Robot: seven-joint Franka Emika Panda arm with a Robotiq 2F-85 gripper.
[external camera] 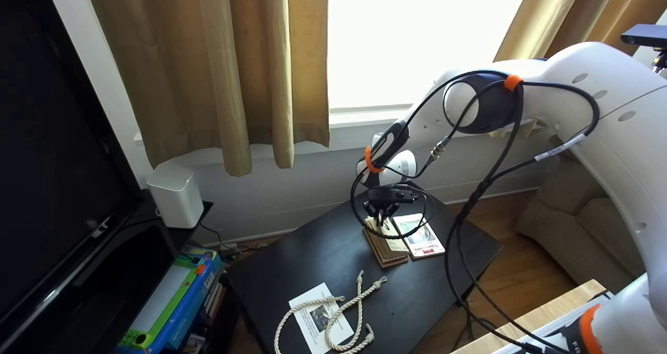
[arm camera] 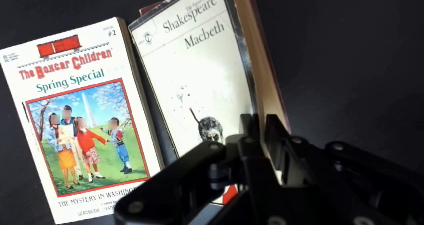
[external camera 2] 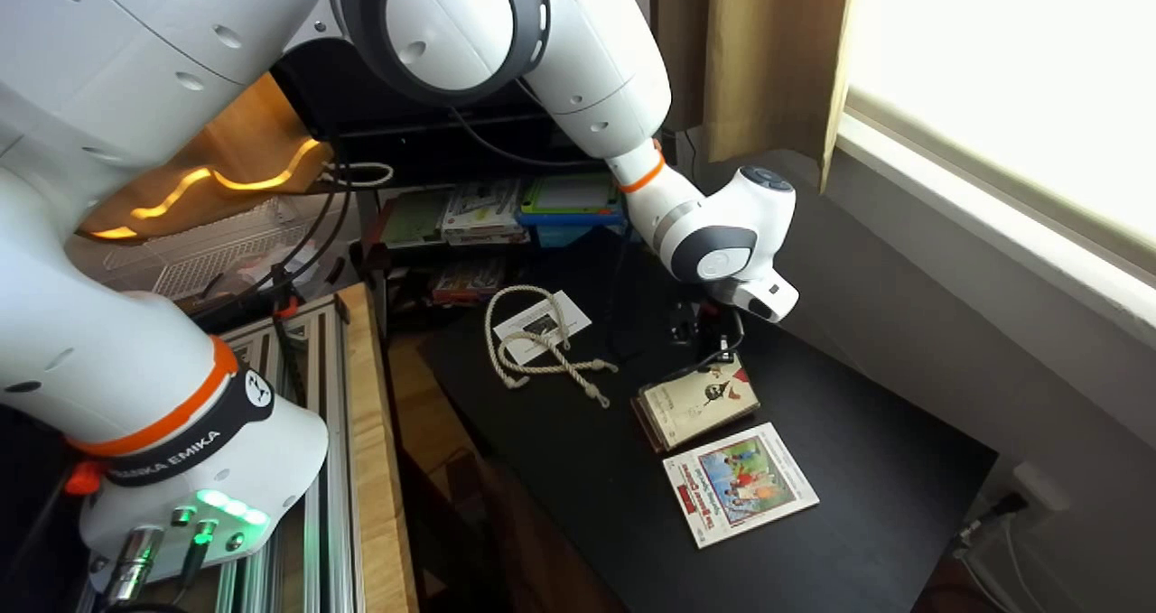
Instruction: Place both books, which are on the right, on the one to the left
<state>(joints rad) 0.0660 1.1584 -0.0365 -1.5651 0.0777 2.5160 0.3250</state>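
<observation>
White "Boxcar Children" (arm camera: 87, 119) beside Shakespeare's "Macbeth" (arm camera: 195, 76)

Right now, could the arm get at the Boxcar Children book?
Probably yes: nothing lies on the Boxcar Children book. The Macbeth book sits close along one side, though, and the jaws, at Macbeth's opposite edge, would need shifting; whether they grip anything, I can't tell.
</observation>
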